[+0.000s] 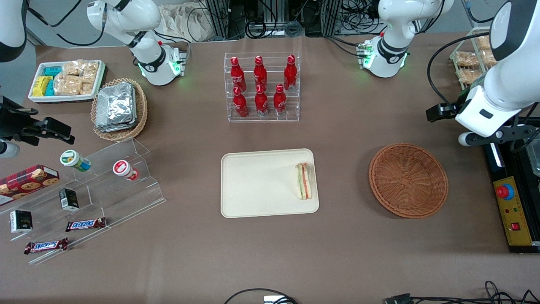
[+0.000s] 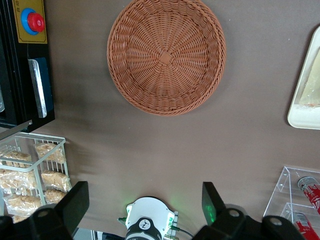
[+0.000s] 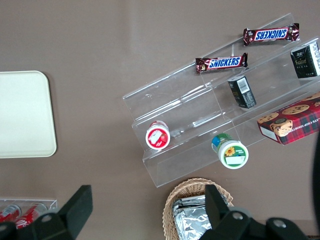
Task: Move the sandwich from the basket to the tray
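Observation:
The sandwich (image 1: 304, 180), a wrapped wedge with orange and green layers, lies on the cream tray (image 1: 253, 181), close to the rim nearest the basket. The reddish-brown wicker basket (image 1: 408, 179) sits empty beside the tray, toward the working arm's end. My left gripper (image 1: 441, 113) hangs high above the table, farther from the front camera than the basket. In the left wrist view the gripper (image 2: 144, 195) is open with nothing between its fingers. The empty basket (image 2: 166, 55) and a corner of the tray (image 2: 306, 95) also show there.
A clear rack of red bottles (image 1: 261, 86) stands farther from the front camera than the tray. A wire rack of bagged snacks (image 1: 470, 63) and a control box with a red button (image 1: 512, 211) sit at the working arm's end. A clear tiered stand (image 1: 105, 185), a tan foil basket (image 1: 119, 107) and a white bin (image 1: 65, 80) lie toward the parked arm's end.

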Available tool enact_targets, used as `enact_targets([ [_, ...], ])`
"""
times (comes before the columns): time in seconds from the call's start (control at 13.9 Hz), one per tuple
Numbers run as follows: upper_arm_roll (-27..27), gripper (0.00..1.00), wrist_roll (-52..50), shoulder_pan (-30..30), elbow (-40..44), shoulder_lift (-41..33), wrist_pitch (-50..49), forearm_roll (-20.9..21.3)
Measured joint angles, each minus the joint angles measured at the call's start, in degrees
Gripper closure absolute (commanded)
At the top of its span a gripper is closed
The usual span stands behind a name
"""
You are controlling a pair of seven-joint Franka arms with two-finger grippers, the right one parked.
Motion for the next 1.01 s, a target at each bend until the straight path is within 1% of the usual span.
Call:
enact_targets([
  [0.07, 0.2, 0.00, 0.1, 0.0, -0.1, -0.3, 0.1, 0.0],
  [0.22, 2.2, 0.00, 1.7, -0.3, -1.3, -1.8, 0.7, -0.1],
  [0.43, 6.4, 0.00, 7.7, -0.6, -6.1, -5.6, 5.6, -0.4],
  [0.58, 7.7, 0.00, 9.1, -0.7, -9.2, -7.7, 8.7, -0.8],
  [0.72, 9.2, 0.00, 9.5, -1.8, -10.5, -8.5, 10.5, -2.0],
  [0.86, 12.0, 0.00, 11.8, -3.5, -10.7, -8.5, 11.4, -3.3],
  [1.01, 13.2, 0.00, 13.4, -3.5, -10.8, -8.5, 11.6, -4.0],
])
